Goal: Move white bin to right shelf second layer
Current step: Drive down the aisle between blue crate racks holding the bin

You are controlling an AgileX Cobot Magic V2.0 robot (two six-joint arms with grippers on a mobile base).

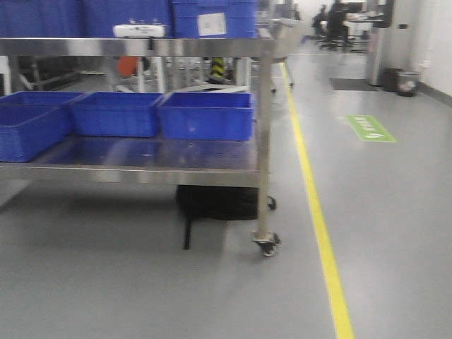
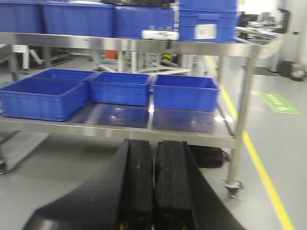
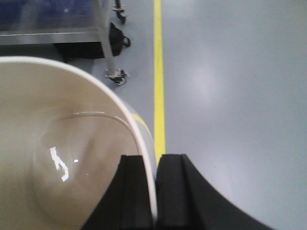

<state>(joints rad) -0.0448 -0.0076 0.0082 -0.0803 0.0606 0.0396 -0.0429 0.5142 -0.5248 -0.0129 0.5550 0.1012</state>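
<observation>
White bin (image 3: 62, 158): seen only in the right wrist view, held off the floor, its rim pinched between the right gripper's fingers; the open mouth is turned toward the camera and the rounded base away from it.

Right gripper (image 3: 154, 191): clenched on the bin's rim, one finger inside the wall and one outside, the wall running between them.

Left gripper (image 2: 153, 191): fingers are pressed together with nothing between them; it is aimed at the steel cart (image 2: 144, 130).

Nearer arm: the right, which already carries the bin; the left is well apart from it and takes no part in the hold.

Bin relative to the cart: the bin is beside and in front of the cart's caster corner (image 3: 116, 76), with the yellow floor line (image 3: 159, 86) just beyond that corner.

Long axis: none is clear, as the tub is rounded-square; its depth axis runs from rim to base, pointing down and away from the wrist camera.

Blue crates (image 1: 206, 116): four are on the cart's lower deck.

Right shelf second layer: no roller-track level is shown in any view, so its direction from the cart cannot be told.

Judged step: the bin is being carried, and the shelf has yet to be brought into view.
</observation>
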